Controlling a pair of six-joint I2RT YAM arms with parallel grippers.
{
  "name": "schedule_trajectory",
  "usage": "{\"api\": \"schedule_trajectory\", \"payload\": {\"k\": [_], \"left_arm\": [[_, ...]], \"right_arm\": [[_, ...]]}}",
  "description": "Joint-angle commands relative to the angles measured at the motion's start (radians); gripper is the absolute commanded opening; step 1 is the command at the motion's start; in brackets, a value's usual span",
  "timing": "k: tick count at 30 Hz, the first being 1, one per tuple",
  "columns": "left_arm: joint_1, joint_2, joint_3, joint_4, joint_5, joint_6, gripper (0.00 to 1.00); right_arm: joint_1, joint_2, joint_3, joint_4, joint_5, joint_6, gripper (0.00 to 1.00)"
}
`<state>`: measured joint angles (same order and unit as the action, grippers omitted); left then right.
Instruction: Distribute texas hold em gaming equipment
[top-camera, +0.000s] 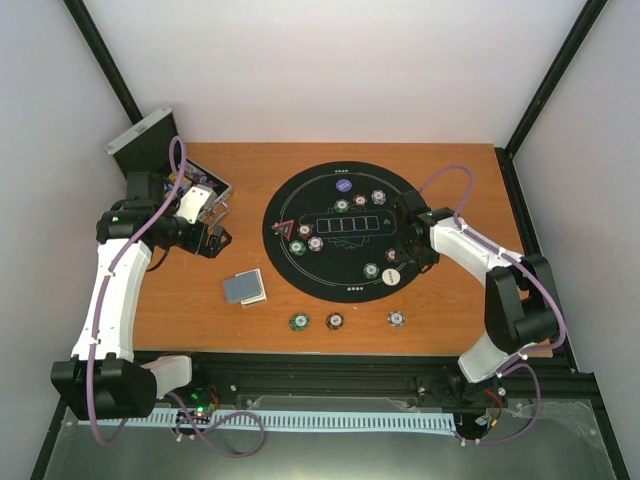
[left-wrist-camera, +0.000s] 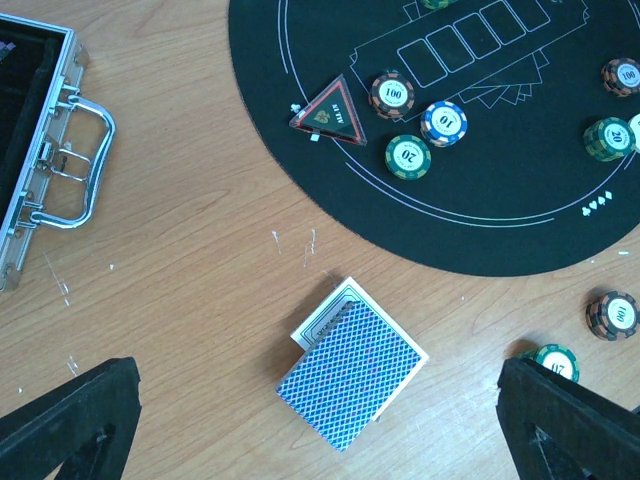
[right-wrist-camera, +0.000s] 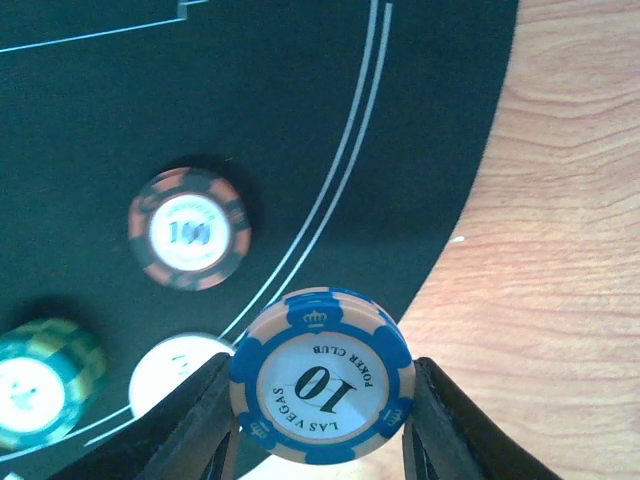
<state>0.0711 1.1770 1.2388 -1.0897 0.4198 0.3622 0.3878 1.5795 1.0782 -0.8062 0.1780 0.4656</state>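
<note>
At the rim of the round black mat (right-wrist-camera: 300, 100), a blue-and-white 10 chip (right-wrist-camera: 322, 388) sits pinched by its edges between the fingers of the right gripper (right-wrist-camera: 320, 420), jaws set narrow. A white disc (right-wrist-camera: 175, 370), a green chip (right-wrist-camera: 40, 385) and a brown-red 100 chip (right-wrist-camera: 189, 229) lie nearby on the mat, apart from it. Bare wooden table (right-wrist-camera: 560, 250) stretches beyond the rim. The left gripper (left-wrist-camera: 320, 420) hangs spread wide above bare table near the deck of blue-backed cards (left-wrist-camera: 350, 375), gripping nothing. The silver case (left-wrist-camera: 40, 170) lies well off to one side.
</note>
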Motion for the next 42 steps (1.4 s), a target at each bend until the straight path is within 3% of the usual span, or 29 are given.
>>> {"api": "schedule_trajectory", "payload": {"k": [1, 10, 17, 21, 25, 30, 34, 39, 42], "left_arm": [[0.006, 0.002, 0.031, -0.002, 0.009, 0.0, 1.0], [0.006, 0.006, 0.026, -0.01, 0.009, 0.032, 1.0], [0.006, 0.029, -0.001, -0.117, -0.039, 0.258, 1.0], [0.006, 0.005, -0.066, -0.149, -0.047, 0.407, 1.0], [0.006, -0.006, -0.117, -0.119, -0.064, 0.465, 1.0], [-0.019, -0.006, -0.177, -0.099, -0.05, 0.513, 1.0], [-0.094, -0.03, -0.296, -0.01, -0.143, 0.551, 1.0], [-0.148, -0.031, -0.391, 0.075, -0.192, 0.607, 1.0], [-0.153, -0.009, -0.402, 0.092, -0.169, 0.638, 1.0]], "right_arm": [[-0.062, 0.057, 0.036, 0.045, -0.012, -0.053, 0.34], [-0.115, 0.221, 0.108, 0.083, -0.039, -0.072, 0.34], [-0.138, 0.312, 0.124, 0.107, -0.048, -0.077, 0.36], [-0.139, 0.306, 0.124, 0.109, -0.062, -0.077, 0.54], [-0.138, 0.237, 0.122, 0.097, -0.072, -0.068, 0.67], [-0.123, 0.103, 0.112, 0.08, -0.075, -0.052, 0.77], [-0.064, -0.014, 0.092, 0.072, -0.074, -0.036, 0.82], [0.024, -0.129, 0.054, 0.078, -0.082, -0.02, 0.99], [0.065, -0.163, 0.032, 0.078, -0.099, -0.008, 1.0]]}}
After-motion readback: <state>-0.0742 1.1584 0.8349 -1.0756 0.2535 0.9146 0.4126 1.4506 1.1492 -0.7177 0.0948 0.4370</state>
